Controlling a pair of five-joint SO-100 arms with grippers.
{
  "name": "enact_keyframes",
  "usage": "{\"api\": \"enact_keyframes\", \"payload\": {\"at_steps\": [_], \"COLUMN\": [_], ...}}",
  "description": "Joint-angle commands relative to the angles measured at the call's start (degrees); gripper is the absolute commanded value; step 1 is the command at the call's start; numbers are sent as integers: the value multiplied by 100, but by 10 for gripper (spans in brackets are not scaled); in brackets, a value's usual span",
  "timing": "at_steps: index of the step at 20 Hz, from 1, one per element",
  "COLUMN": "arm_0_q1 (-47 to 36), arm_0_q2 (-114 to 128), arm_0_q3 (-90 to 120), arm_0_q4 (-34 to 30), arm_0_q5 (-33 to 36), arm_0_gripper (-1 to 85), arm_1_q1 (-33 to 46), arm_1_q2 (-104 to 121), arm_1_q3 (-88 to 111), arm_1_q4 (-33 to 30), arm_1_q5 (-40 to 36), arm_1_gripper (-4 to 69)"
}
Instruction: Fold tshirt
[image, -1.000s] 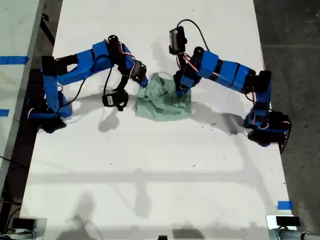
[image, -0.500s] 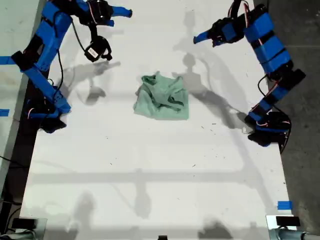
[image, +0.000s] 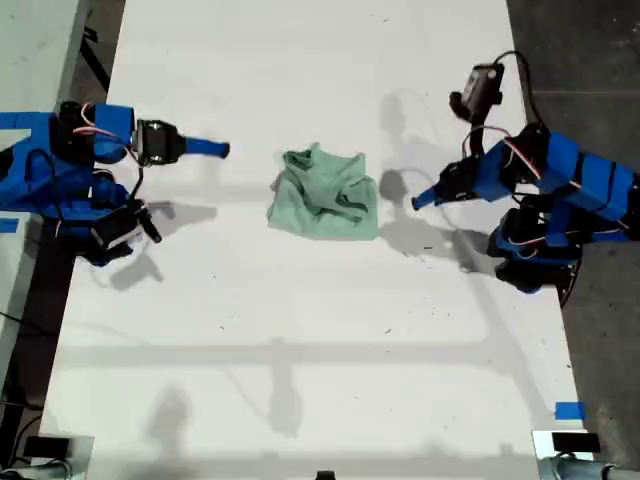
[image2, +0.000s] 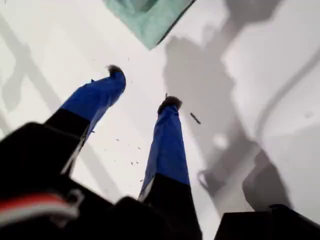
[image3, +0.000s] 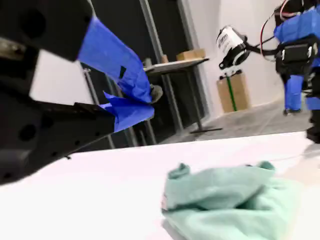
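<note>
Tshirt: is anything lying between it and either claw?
Nothing visible. Only bare white table separates the crumpled pale mint-green cloth tshirt from my first claw and my second claw.

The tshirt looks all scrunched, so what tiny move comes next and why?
Probably I should ease my first end effector toward the nearest edge of the tshirt. The cloth lies bunched with nothing touching it, and those jaws are open, empty and just short of it.
</note>
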Motion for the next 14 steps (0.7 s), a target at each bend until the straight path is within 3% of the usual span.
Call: {"api": "enact_keyframes", "payload": {"at_steps": [1, 2, 5, 8, 10, 14], "arm_0_q1": [747, 817, 861, 949, 817, 650], "arm_0_q2": [2057, 2610, 3841, 3929, 3929, 3929], "arm_0_q3": [2074, 2470, 3340, 3674, 3683, 3700], "arm_0_q4": [-343, -202, 202, 141, 290, 448], "arm_0_q5": [-1028, -1143, -1362, -1397, -1397, -1397], "arm_0_gripper": [1, 1, 1, 1, 1, 49], "arm_1_q1": [-1169, -1424, -1854, -1916, -1767, -1521], "arm_1_q2": [1644, 2364, 5045, 5080, 5001, 2294], "arm_1_q3": [1556, 2109, 3639, 3929, 3700, 2303], "arm_1_q4": [-501, -536, 132, -70, -439, -2127], "arm_1_q5": [1090, 1318, 1828, 1863, 1591, 1055], "arm_1_gripper": [51, 3, -12, -12, -10, -10]}}
